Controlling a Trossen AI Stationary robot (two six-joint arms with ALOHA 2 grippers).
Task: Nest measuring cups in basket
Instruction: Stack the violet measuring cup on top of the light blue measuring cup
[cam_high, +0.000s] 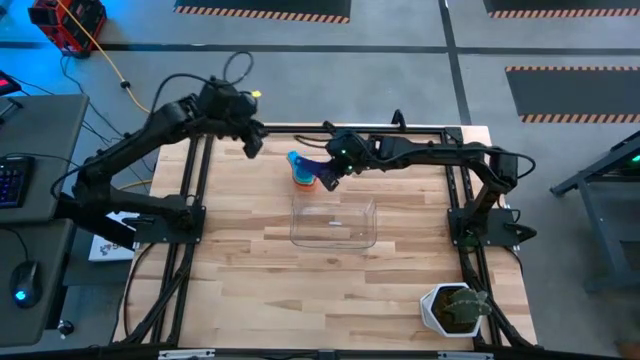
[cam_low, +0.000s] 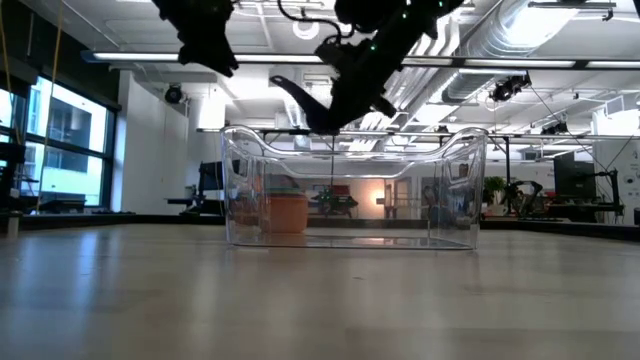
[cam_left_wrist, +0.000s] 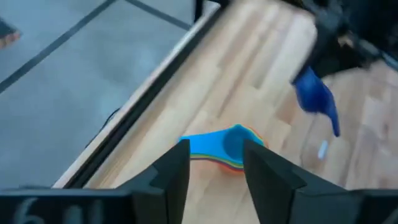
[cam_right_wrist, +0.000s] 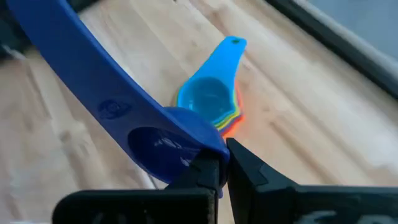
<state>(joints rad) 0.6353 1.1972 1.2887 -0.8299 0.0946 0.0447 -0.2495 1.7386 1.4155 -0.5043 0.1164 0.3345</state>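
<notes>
Bench carrying clear basket at centre. Stack of nested measuring cups, light blue on top, sitting on bench just behind basket. Right tool hanging above stack, clamping rim of dark blue cup. Left tool hovering near far bench edge, fingers parted, gripping nothing.

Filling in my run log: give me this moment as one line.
right pincer: shut on dark blue cup, lifted | left pincer: open, empty, near far bench edge | basket: no cups seen | stack: behind basket
</notes>
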